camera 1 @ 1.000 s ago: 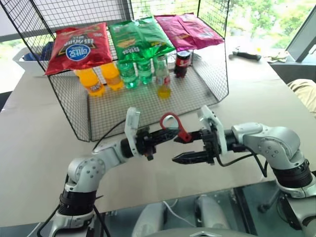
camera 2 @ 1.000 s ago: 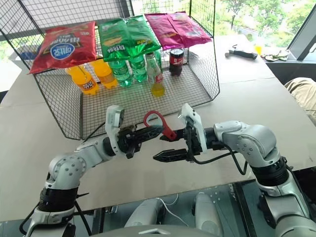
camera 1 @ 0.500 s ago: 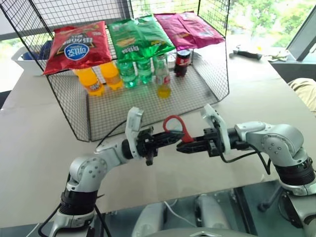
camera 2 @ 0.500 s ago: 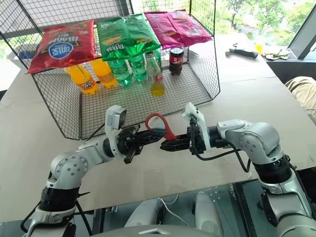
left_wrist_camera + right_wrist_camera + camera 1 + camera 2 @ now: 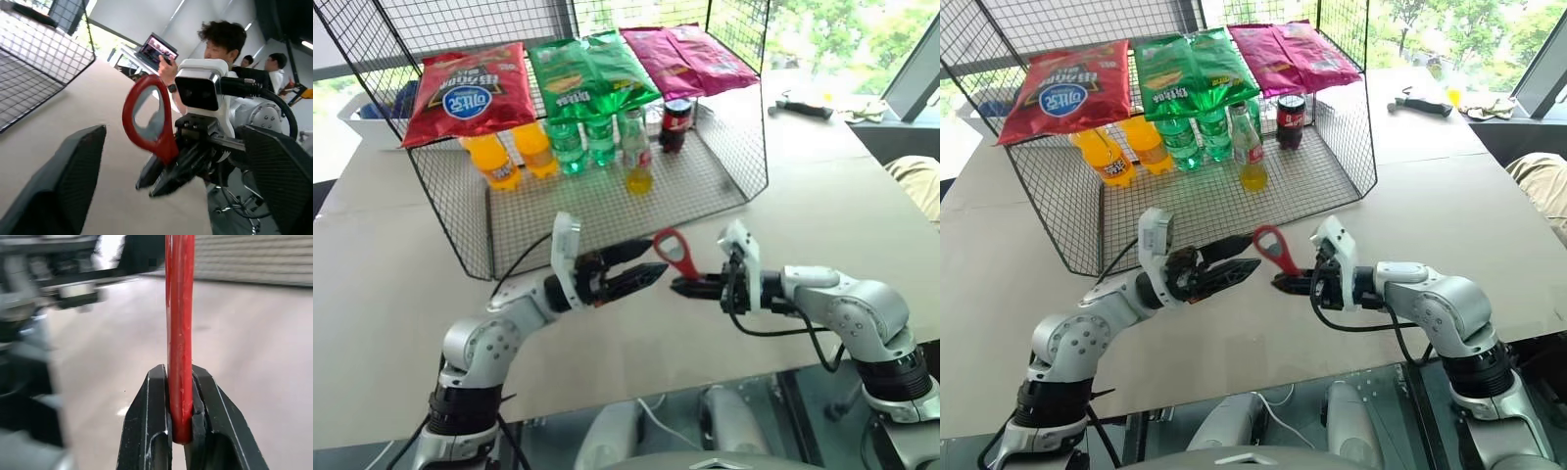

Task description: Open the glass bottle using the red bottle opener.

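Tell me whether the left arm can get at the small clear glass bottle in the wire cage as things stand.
Probably yes: the left end effector is open and empty, and the cage's front looks open. The glass bottle has green plastic bottles close beside it.

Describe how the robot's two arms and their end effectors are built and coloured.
Both arms are silver-grey metal with rounded joint housings and black ribbed collars near the shoulders. Thin black cables loop outside each forearm. Each wrist carries a white boxy camera housing. The left end effector and the right end effector each have two slim, tapering black fingers.
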Available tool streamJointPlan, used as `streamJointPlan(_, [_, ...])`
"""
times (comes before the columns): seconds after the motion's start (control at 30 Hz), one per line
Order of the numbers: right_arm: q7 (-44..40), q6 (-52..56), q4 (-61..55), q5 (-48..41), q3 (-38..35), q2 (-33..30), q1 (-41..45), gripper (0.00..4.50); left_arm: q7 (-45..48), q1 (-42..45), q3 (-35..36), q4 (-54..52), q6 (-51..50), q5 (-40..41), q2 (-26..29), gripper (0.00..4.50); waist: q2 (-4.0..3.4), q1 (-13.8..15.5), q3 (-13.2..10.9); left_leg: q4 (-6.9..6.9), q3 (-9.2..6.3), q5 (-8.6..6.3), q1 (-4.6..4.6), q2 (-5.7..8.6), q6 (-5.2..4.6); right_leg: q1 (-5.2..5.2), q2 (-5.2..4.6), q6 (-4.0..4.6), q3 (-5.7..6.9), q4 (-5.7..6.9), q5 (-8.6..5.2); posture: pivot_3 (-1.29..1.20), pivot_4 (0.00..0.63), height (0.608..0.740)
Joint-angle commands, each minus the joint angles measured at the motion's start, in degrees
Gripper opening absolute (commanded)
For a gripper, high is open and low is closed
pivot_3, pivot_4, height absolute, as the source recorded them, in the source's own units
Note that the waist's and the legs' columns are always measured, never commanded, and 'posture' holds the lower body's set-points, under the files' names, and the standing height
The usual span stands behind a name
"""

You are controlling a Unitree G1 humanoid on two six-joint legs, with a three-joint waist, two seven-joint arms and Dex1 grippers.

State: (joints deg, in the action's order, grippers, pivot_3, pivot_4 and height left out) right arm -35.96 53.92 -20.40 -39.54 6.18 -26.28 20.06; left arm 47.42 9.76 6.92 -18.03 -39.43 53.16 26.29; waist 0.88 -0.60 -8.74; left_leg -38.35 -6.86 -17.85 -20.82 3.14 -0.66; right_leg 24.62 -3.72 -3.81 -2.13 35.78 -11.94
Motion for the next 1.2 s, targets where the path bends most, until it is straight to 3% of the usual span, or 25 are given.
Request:
streamJointPlan(0.03, [5.6, -6.6, 0.9, 4.0, -4.0, 3.1, -0.1, 0.00, -3.9, 0.7, 3.3, -1.4, 5.6, -2.9, -1.5, 4.40, 0.00, 0.0, 0.0, 0.00, 0.02, 0.00, 0.02, 0.00, 0.00, 0.00, 0.00, 0.00, -0.02, 0.01, 0.00, 0.00, 0.150, 0.740])
streamJointPlan(0.2, [12.9, -21.3, 4.9, 16.9, -3.5, 5.7, 1.2, 0.00, -13.7, 4.7, 4.7, 3.1, 16.1, -13.2, -6.8, 4.40, 0.01, 0.3, 0.0, 0.00, 0.05, 0.00, 0.02, 0.08, 0.00, 0.00, -0.04, 0.00, -0.04, 0.02, 0.00, 0.00, 0.150, 0.740])
streamJointPlan(0.33, [13.4, -32.9, 5.8, 27.1, 0.9, 4.6, 0.7, 0.00, -21.6, 8.0, 3.0, 8.5, 23.0, -24.6, -8.9, 4.40, 0.03, 0.3, 0.0, -0.01, 0.09, 0.00, 0.01, 0.18, 0.00, 0.03, -0.04, 0.00, -0.06, 0.02, 0.01, 0.00, 0.150, 0.740])
streamJointPlan(0.6, [15.8, -35.3, 3.8, 29.8, 2.3, 10.5, 0.6, 0.00, -31.4, 17.1, -1.1, 24.1, 30.6, -40.0, -11.0, 4.40, 0.06, 0.1, 0.1, -0.01, 0.11, 0.01, 0.00, 0.26, 0.01, 0.08, -0.02, -0.01, -0.11, 0.06, 0.01, 0.00, 0.150, 0.740])
streamJointPlan(1.0, [16.6, -34.5, 1.9, 31.8, 2.1, 12.8, 0.3, 0.00, -25.3, 27.5, -4.1, 40.8, 43.9, -42.6, -15.7, 4.40, 0.09, -0.2, 0.1, -0.04, 0.07, 0.02, -0.02, 0.32, 0.00, 0.09, -0.04, -0.01, -0.07, 0.09, 0.01, 0.00, 0.150, 0.740])
streamJointPlan(1.2, [17.2, -34.2, 0.8, 32.6, 2.1, 13.2, -0.5, 0.00, -28.7, 35.0, -3.7, 53.4, 50.7, -45.7, -17.3, 4.40, 0.09, -0.1, 0.1, -0.08, 0.04, 0.02, -0.03, 0.35, 0.00, 0.08, -0.04, -0.01, -0.05, 0.11, 0.01, 0.00, 0.150, 0.740])
